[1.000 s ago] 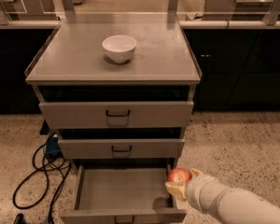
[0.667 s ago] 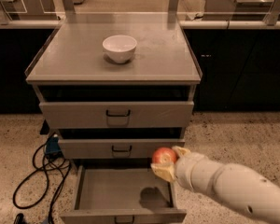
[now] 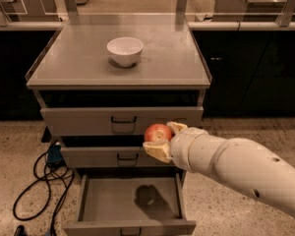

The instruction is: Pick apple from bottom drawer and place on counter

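One small round apple (image 3: 158, 132), red-orange with a paler yellowish patch along its lower left, is pinched between the two cream-coloured fingers of the gripper (image 3: 163, 139). One finger sits above and to the right of the fruit, the other below it, both pressed against it. The apple hangs in the air in front of the cabinet, level with the gap between the top drawer (image 3: 88, 121) and the middle drawer (image 3: 101, 157), above the open bottom drawer (image 3: 108, 203) and below the counter (image 3: 78, 58).

The gripper is at the end of one thick, pale robot arm (image 3: 236, 163) that reaches in from the near right.

The cabinet has three grey-beige drawers, each with one dark handle. The top two are pushed in. The bottom drawer stands open toward the viewer, a shallow tray with only a dark shadow (image 3: 148, 198) on its floor.

On the flat grey-beige counter stands one white bowl (image 3: 125, 50), a little left of centre and toward the near side, much larger than the apple.

A black cable (image 3: 34, 181) loops across the speckled floor to the left of the cabinet.
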Available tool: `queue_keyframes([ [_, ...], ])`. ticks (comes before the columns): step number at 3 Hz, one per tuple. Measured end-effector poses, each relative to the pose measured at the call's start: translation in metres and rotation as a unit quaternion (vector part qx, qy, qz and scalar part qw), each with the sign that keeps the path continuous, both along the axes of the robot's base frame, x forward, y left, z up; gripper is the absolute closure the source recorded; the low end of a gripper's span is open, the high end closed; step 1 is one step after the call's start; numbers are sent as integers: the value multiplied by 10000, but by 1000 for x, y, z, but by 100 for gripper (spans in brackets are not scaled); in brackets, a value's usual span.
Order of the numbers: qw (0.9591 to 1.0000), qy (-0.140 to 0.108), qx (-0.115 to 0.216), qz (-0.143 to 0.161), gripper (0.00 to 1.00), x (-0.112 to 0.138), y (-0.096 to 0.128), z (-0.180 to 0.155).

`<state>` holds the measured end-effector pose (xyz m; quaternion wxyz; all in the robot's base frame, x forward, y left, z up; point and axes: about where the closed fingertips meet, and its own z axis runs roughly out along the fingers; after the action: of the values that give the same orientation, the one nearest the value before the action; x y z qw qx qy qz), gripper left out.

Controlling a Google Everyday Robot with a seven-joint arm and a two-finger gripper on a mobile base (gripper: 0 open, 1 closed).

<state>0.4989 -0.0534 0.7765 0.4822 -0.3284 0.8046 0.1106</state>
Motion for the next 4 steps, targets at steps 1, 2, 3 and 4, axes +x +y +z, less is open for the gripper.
queue_keyframes([
  [1,10000,-1,1,0,100,0,0,0],
  [2,9995,-217,215,-104,100,10,-7,11],
  [3,9967,-685,429,-44,100,33,-25,52],
  [4,9923,-1030,671,155,100,62,-39,100],
])
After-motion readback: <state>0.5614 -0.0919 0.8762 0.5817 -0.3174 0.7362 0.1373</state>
